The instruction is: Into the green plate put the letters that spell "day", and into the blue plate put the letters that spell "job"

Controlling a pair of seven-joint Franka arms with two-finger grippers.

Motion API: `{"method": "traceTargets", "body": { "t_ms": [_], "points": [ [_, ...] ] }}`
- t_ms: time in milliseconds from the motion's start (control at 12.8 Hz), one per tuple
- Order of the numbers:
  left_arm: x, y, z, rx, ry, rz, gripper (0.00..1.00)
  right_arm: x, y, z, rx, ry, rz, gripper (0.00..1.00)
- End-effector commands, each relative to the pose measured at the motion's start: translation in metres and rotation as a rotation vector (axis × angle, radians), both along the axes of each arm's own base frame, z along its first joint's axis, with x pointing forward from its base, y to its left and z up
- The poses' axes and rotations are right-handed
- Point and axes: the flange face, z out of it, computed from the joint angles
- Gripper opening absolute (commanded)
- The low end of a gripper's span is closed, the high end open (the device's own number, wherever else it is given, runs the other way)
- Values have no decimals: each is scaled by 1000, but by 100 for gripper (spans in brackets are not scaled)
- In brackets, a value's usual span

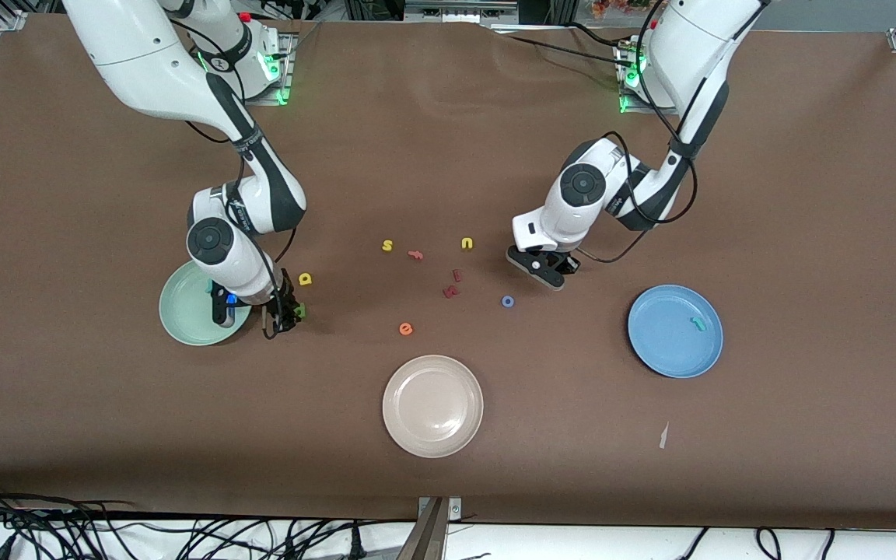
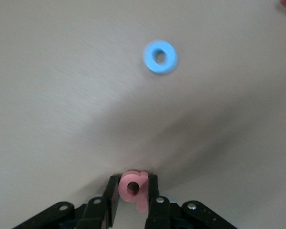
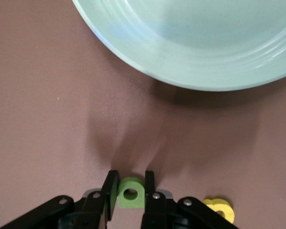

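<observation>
Claw work first: the right claw (image 3: 130, 188) is down at the worktop (image 1: 790, 194) just beside the green plate (image 1: 183, 311), on the side toward the table's middle, its fingers pinched onto the dark green d (image 3: 130, 192); the left claw (image 2: 133, 188) has closed on the salmon-red b (image 2: 133, 187) near the middle of the worktop, toward the left arm's end. These letters look like thin, stiff foam or plastic pieces, very light and not fragile; I judge them best taken across their flat sides at the rounded body, as both are now, since a grip on a stem could let them twist. The yellow a (image 1: 306, 278) lies just beside the d, farther from the front camera; the blue o (image 1: 508, 301) sits near the left claw, and the teal j (image 1: 698, 322) already rests in the blue plate (image 1: 650, 342). Only the wrist views show the gripped letters clearly; the front view alone shows all the plates and the scattered letters.
</observation>
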Motion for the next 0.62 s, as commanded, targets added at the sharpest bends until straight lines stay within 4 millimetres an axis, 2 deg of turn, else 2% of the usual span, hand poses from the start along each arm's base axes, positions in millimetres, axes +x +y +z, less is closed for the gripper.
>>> {"method": "traceTargets", "body": {
  "t_ms": [0,156,312,391,469,547],
  "points": [
    [38,28,37,45,-9,-61,0,0,1,-6,-5,4,-10,0],
    [75,67,62,64,11,-119,0,3,-1,3,-7,0,-12,0],
    [107,118,86,80,26,-198,0,9,-18,20,-39,3,-18,0],
    [118,138,98,86,34,-235,0,15,-28,38,-48,-18,-26,0],
    [125,155,102,88,40,-243,1,17,-39,53,-60,-12,-41,0],
    [129,171,101,97,40,-244,7,20,-51,65,-75,2,-57,0]
  ]
}}
